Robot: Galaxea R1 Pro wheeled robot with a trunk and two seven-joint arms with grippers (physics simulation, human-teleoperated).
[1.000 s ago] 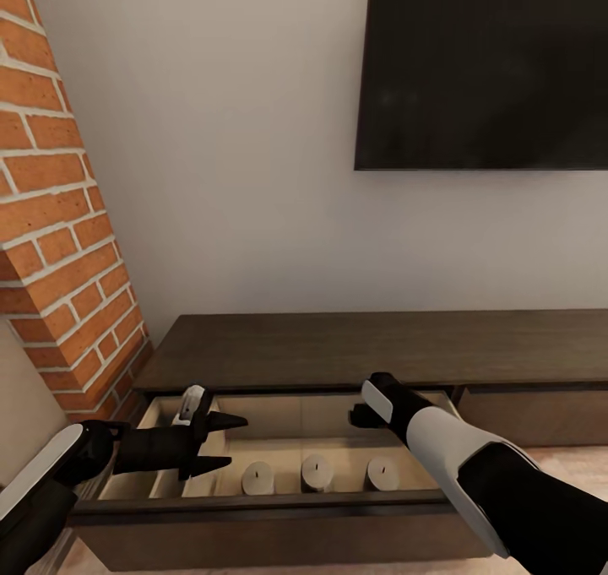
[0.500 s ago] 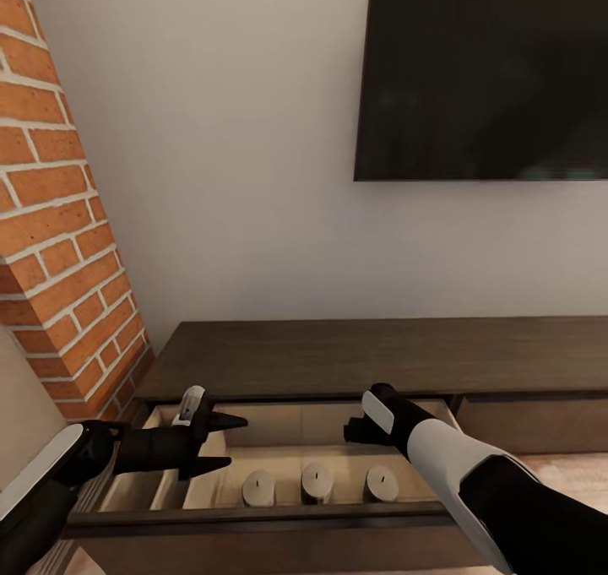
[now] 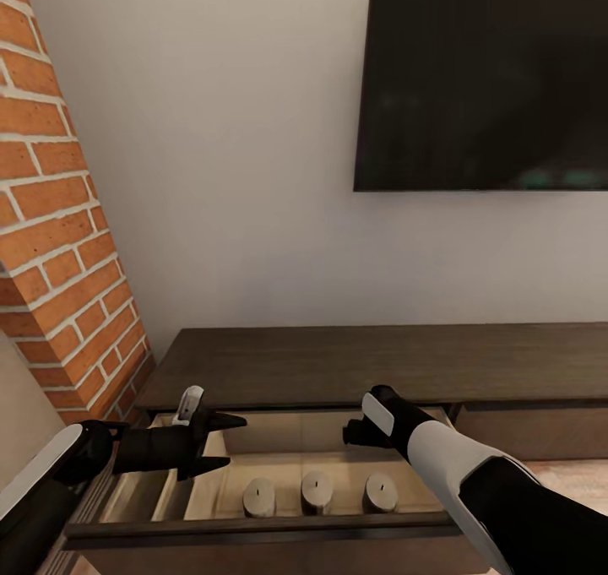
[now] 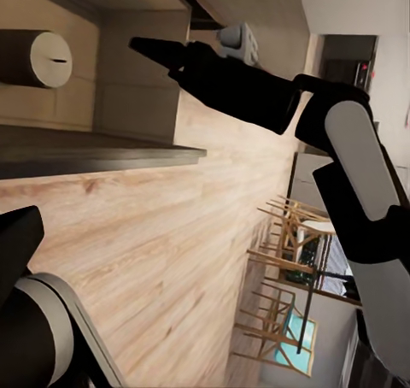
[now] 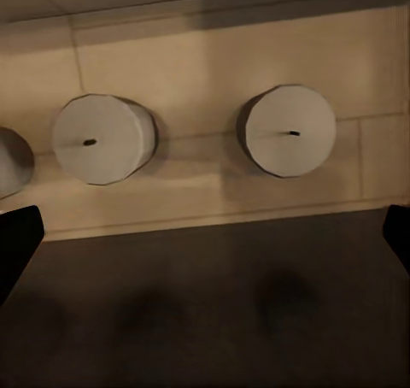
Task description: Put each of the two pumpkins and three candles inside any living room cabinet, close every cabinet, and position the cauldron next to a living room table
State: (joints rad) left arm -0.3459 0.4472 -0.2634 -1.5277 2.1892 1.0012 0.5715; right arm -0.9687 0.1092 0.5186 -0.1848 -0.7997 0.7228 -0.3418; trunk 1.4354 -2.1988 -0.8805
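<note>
Three candles [image 3: 317, 492] stand in the cabinet's [image 3: 380, 360] open drawer [image 3: 253, 528], both empty grippers, left [image 3: 221, 444] and right [image 3: 353, 430], spread above it; a careless push shut could topple them or catch a finger.

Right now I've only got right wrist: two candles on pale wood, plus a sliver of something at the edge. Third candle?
Observer: Yes. Head view shows three candles in a row inside the open drawer of the cabinet.
Operator: Where's the left tool?
Observer: The left tool is open and empty, hovering over the drawer's left part, clear of the candles.
Operator: Is the neighbouring drawer open too?
Observer: The drawer front to the right looks shut, sitting back under the cabinet top.
</note>
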